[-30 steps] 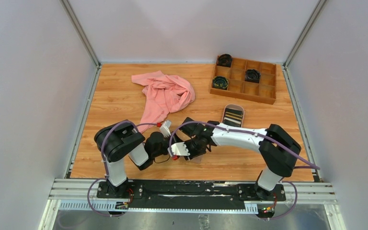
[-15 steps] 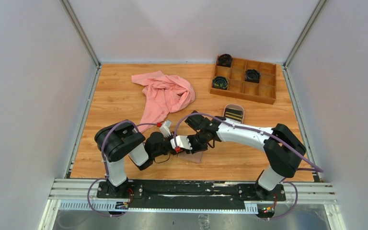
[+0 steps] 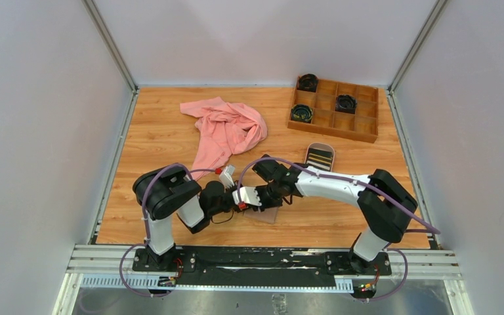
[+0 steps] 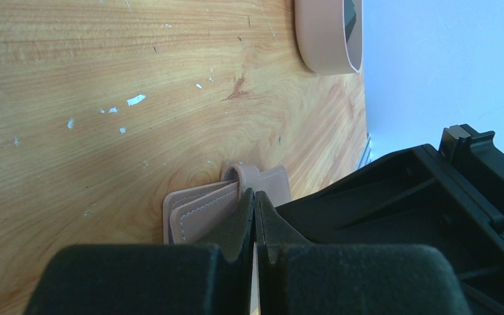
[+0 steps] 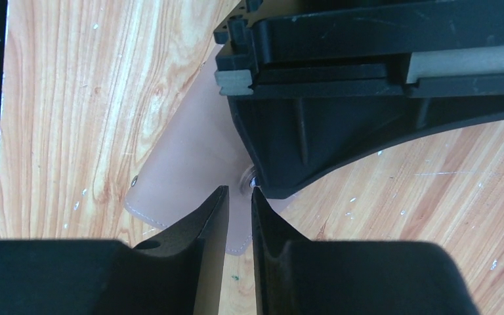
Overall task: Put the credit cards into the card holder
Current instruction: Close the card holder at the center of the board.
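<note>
The tan card holder (image 3: 268,215) lies on the table near the front, between both wrists. My left gripper (image 4: 254,193) is shut, pinching a leaf of the card holder (image 4: 197,210) beside its strap loop. My right gripper (image 5: 237,191) comes in from the other side. Its jaws are closed to a narrow gap on the strap of the card holder (image 5: 184,164), one tip at the snap stud (image 5: 245,177). The credit cards (image 3: 319,157), dark with pale stripes, lie in the oval pinkish tray (image 3: 308,149) further back.
A pink cloth (image 3: 226,131) lies crumpled at the back left. A wooden compartment box (image 3: 333,130) with dark coiled items stands at the back right. The left gripper's black body (image 5: 341,98) fills the top of the right wrist view.
The right gripper's jaws have narrowed, and its wrist has shifted slightly left over the card holder. The left arm has barely moved.
</note>
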Available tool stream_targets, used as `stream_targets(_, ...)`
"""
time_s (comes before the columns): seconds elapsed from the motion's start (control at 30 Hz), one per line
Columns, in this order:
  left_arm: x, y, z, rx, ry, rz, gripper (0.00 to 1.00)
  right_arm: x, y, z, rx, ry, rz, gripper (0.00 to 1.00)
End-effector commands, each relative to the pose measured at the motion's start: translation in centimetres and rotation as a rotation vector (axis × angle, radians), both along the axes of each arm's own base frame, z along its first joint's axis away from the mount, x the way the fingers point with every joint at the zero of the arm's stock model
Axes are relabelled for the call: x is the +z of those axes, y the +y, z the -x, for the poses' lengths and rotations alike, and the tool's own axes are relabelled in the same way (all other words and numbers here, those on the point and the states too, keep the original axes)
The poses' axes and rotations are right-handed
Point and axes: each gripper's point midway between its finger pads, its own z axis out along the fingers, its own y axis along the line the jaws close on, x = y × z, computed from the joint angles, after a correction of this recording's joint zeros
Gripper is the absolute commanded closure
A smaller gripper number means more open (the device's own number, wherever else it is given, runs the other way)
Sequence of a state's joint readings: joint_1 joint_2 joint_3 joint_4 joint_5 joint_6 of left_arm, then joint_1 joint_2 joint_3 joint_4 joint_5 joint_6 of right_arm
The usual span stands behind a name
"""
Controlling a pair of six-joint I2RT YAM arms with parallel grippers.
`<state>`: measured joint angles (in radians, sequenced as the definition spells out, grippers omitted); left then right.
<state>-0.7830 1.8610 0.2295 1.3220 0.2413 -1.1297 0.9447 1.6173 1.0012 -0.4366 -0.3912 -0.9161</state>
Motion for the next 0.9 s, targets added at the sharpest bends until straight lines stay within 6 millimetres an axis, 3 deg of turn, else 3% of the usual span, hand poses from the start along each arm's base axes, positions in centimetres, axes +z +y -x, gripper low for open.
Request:
stream_targets(0.0, -6.1, 2.3, 3.5, -0.047, 0.157, -0.190, 1.00, -1.2, -0.1, 0.3, -0.012, -0.003, 0.028, 0.77)
stream_targets(0.87, -6.2, 2.5, 4.2, -0.058, 0.171, -0.163, 1.00, -3.4, -0.2, 1.3, 0.007, 0.015, 0.131, 0.86)
